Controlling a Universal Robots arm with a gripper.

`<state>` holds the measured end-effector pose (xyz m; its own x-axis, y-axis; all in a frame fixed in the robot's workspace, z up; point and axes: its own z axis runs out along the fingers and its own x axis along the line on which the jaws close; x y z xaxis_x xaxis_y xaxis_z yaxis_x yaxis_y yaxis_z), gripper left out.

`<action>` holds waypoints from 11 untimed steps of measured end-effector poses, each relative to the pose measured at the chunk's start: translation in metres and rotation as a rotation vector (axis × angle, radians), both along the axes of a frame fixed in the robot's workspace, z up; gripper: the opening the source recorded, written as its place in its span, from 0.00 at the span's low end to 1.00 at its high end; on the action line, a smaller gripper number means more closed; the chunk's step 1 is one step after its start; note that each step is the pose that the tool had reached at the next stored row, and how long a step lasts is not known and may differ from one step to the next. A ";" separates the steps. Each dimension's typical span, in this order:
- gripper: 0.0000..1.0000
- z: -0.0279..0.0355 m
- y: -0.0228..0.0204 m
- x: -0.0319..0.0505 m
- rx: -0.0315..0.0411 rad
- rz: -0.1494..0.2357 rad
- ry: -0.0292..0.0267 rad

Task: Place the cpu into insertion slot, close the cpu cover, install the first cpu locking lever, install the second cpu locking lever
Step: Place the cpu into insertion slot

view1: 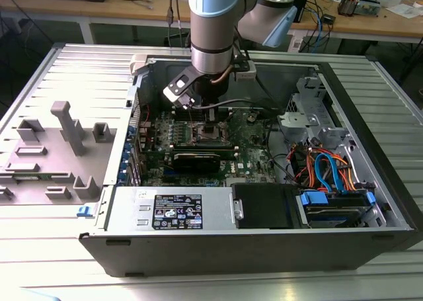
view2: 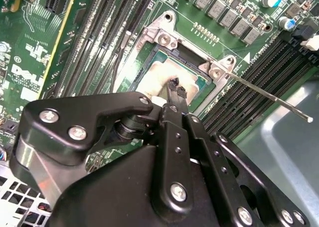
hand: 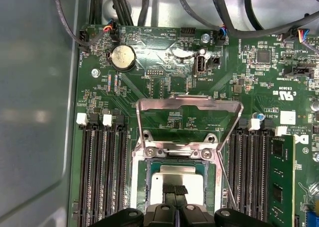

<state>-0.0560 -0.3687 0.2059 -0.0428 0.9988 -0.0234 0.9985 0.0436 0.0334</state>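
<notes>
The cpu point(hand: 178, 176) lies flat in the insertion slot point(hand: 140, 187), its silver top also showing in the second wrist view point(view2: 167, 70). My gripper point(hand: 175, 189) is straight above it, fingertips point(view2: 173, 82) together and right at the chip's top; whether they touch it is unclear. The cpu cover point(hand: 189, 100) stands raised on its hinge behind the slot, with the board visible through its window. A thin locking lever point(view2: 269, 95) sticks out free from one corner of the slot, and another lever point(view2: 119, 57) runs along the opposite side. In the exterior view my gripper point(view1: 210, 124) reaches down into the open case onto the motherboard point(view1: 254, 152).
Long black memory slots point(hand: 99, 177) flank the socket on both sides. A power supply point(view1: 175, 212) and a drive bay with blue and orange cables point(view1: 330, 175) line the case's near side. A grey fixture point(view1: 63, 149) sits at the exterior view's left.
</notes>
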 end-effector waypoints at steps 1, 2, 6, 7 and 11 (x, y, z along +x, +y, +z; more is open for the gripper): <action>0.11 -0.0006 -0.0001 -0.0001 -0.0005 0.000 0.0003; 0.11 -0.0009 -0.0001 -0.0001 -0.0003 0.000 0.0002; 0.11 -0.0005 0.0001 0.0000 0.0008 0.000 -0.0005; 0.11 0.0027 0.0003 0.0001 0.0017 0.000 -0.0009; 0.11 0.0168 0.0001 0.0000 -0.0006 0.000 -0.0002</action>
